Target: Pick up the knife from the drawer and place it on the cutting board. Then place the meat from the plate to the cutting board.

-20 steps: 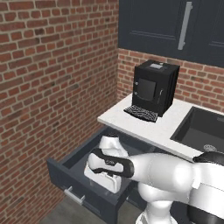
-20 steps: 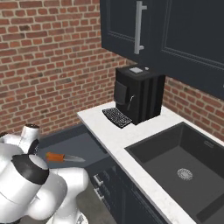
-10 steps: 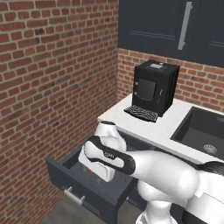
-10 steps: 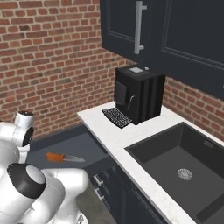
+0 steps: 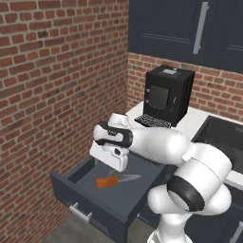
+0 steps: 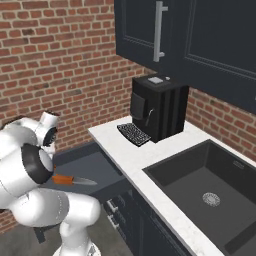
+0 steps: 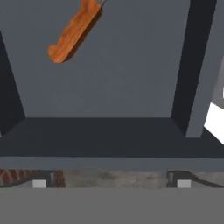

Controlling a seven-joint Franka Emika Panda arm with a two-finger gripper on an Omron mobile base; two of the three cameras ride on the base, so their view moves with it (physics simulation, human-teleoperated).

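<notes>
Orange-handled, one knife [image 5: 115, 180] lies in one drawer [image 5: 90, 197].

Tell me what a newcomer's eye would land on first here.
The knife with its bright orange handle, lying on the floor of the open drawer, is the one spot of colour among the dark cabinets. Just above it hangs the gripper, jaws open. On the white counter behind stands a black coffee machine.

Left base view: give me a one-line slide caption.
Open gripper poised above the orange-handled knife lying flat in the pulled-out drawer.
</notes>
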